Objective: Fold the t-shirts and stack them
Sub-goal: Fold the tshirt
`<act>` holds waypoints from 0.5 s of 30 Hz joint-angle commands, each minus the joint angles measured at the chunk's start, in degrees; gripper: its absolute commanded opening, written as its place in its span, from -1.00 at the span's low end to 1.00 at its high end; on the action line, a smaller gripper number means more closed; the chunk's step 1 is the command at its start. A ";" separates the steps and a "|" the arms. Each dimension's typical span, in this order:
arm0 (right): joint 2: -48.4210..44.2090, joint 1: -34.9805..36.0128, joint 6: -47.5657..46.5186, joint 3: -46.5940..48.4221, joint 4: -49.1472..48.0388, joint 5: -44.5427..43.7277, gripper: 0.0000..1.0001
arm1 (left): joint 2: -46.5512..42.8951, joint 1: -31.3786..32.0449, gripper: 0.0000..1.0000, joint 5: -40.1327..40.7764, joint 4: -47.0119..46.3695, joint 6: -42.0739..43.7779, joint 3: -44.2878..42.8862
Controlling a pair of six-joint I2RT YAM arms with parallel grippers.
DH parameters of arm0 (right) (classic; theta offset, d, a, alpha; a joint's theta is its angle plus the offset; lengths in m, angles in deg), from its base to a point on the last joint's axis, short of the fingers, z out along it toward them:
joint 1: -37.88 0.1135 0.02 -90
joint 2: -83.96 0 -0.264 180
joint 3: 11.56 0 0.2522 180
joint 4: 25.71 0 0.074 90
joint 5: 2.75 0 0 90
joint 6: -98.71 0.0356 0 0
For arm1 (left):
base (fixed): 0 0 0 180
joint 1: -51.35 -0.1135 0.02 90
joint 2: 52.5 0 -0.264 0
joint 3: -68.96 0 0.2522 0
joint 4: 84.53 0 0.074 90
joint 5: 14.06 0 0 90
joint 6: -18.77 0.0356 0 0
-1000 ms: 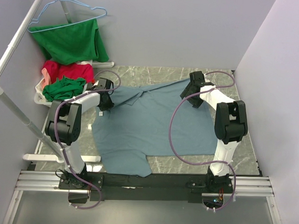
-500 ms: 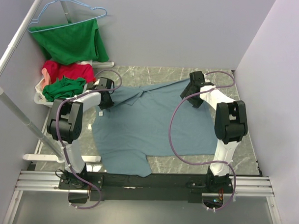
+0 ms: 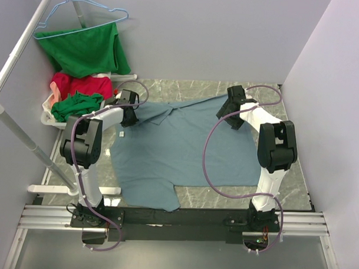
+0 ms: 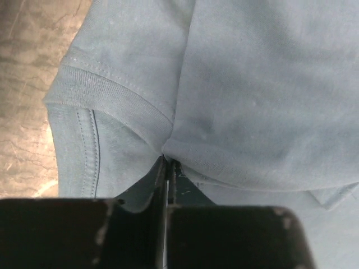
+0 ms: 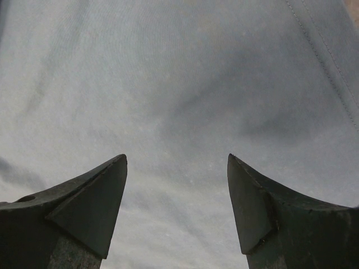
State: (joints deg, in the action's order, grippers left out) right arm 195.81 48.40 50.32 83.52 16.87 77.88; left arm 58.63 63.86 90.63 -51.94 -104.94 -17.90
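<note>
A dusty grey-blue t-shirt (image 3: 179, 149) lies spread on the marble table. My left gripper (image 3: 128, 109) is at its far left corner, shut on a fold of the cloth by the ribbed collar (image 4: 112, 95); the fingertips (image 4: 167, 162) pinch the fabric. My right gripper (image 3: 232, 107) is open at the shirt's far right corner, low over flat cloth (image 5: 179, 84), with nothing between its fingers (image 5: 106, 190). A red shirt (image 3: 75, 83) and a dark green shirt (image 3: 77, 104) lie in a basket at the left. Another green shirt (image 3: 85, 48) hangs on a hanger.
A white basket (image 3: 50, 117) stands at the far left of the table. A white rail (image 3: 20, 64) with a blue wire hanger (image 3: 89, 16) runs along the left. Grey walls close the back and right. Bare marble (image 3: 293, 180) shows right of the shirt.
My left gripper has moved slightly toward the back, pulling the shirt's collar corner with it. The right arm has not moved.
</note>
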 commanded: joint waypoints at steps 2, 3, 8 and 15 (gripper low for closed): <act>-1.55 0.64 -0.47 1.65 0.80 -1.36 0.57 | -1.00 0.41 -0.99 2.35 2.08 -0.65 -2.92; -1.55 0.64 -0.38 1.65 0.71 -1.44 0.57 | -1.79 0.49 -0.99 2.79 2.26 -0.74 -3.01; -1.81 0.64 -0.73 2.26 1.41 -2.49 0.57 | -4.87 1.11 -0.99 4.72 3.40 -2.31 -3.45; -0.15 -1.12 -1.96 9.54 3.96 -4.96 0.61 | -11.45 1.46 -0.99 8.06 3.93 -3.81 -5.12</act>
State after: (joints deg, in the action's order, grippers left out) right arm 195.83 48.12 49.53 86.21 19.50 76.00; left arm 53.78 65.06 94.94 -48.16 -106.93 -19.32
